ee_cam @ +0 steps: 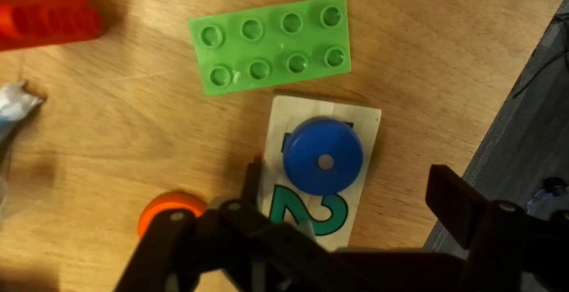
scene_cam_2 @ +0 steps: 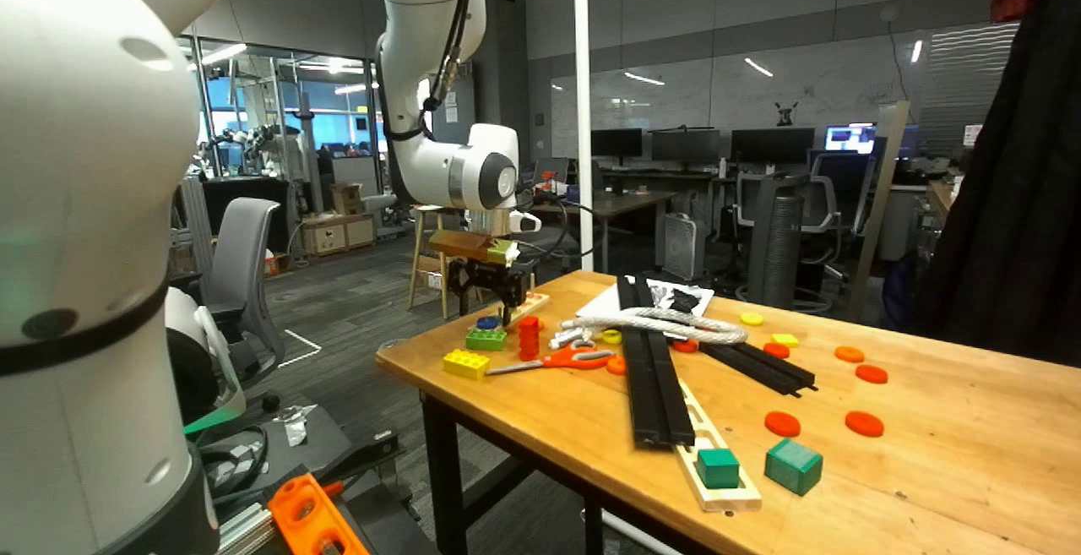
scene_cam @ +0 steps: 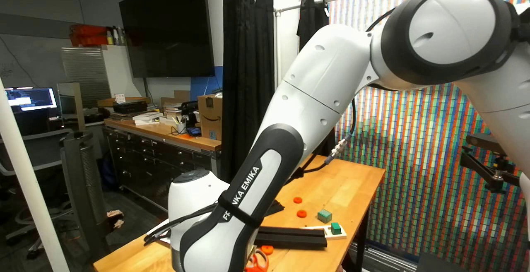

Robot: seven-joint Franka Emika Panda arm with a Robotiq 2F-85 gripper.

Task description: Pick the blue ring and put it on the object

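The blue ring lies on the wooden number board in the wrist view. A pale peg tip shows in its hole, so the ring sits around a peg. A second pale peg stands by the green number 2, partly behind my gripper. My gripper is open, its fingers wide apart above the board, with nothing held. In an exterior view the gripper points down at the table's far corner, just above the blue ring. In an exterior view the arm hides the gripper and ring.
A green brick, red bricks and an orange ring lie close by. A yellow brick, scissors, black track pieces and rope are on the table. The table edge runs near the board.
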